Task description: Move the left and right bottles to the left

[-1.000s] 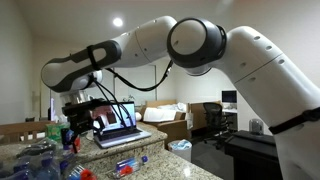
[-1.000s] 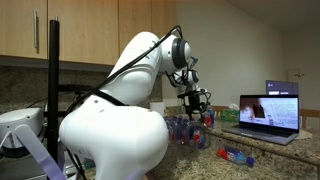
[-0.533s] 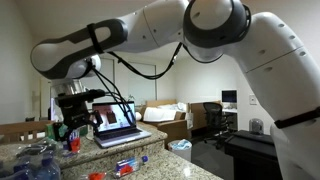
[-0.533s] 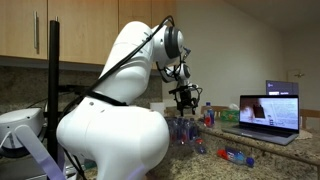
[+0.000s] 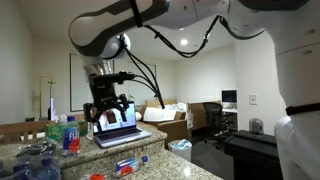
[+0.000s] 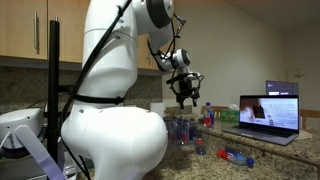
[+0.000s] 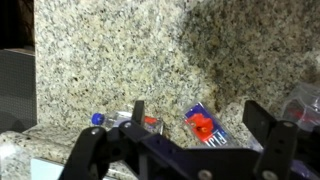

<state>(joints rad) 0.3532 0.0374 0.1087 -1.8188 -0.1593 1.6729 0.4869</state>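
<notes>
Small clear blue-capped plastic bottle (image 7: 118, 120), red-and-blue label, lies on its side. Second matching bottle (image 7: 204, 126) lies near it.

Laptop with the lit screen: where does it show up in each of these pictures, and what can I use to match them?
In an exterior view: the laptop stands left of centre, open on the counter.
In an exterior view: the laptop stands at the far right, screen facing the camera.
Wrist view: just a corner of it, at the bottom left.
Shared landmark: the speckled granite counter, seen in all three.
</notes>
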